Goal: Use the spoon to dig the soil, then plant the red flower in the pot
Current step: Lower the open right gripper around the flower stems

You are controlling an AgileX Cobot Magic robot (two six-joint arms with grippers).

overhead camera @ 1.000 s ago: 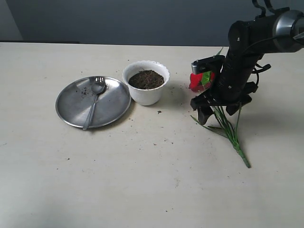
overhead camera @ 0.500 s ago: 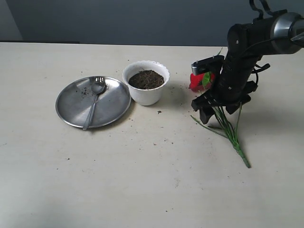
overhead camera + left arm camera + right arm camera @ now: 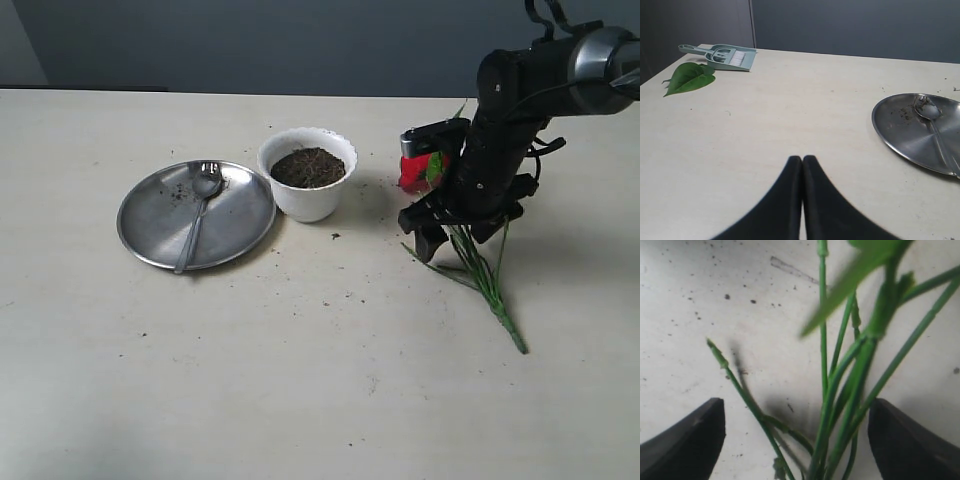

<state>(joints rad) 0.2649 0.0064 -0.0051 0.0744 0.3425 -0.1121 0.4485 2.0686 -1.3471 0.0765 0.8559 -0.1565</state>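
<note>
Two grippers are in the scene. The black two-finger right gripper is low over the beige table, to the right of the pot, w/ its jaws spread wide and clamped on nothing. In the right wrist view the thin green stems run btw the two fingers and touch neither of them. These stems belong to the artificial red flower with a green leaf, which lies on the table. Its red head is at the far side of the gripper, near the pot, and the stem ends point toward the front edge. The black left gripper shows only in the left wrist view: fingers pressed together, nothing btw them, over the table near the plate.

The small white ceramic pot with wavy rim stands upright approx. mid-table, filled w/ dark brown crumbly soil. The flat round steel plate is just beside it on the left. The small shiny steel spoon lies on the plate, bowl toward the far side, handle reaching the near rim. A few soil crumbs lie on the plate and on the table around the pot. In the left wrist view a loose green leaf and a pale teal plastic dustpan w/ brush lie near each other, well apart from the plate.
</note>
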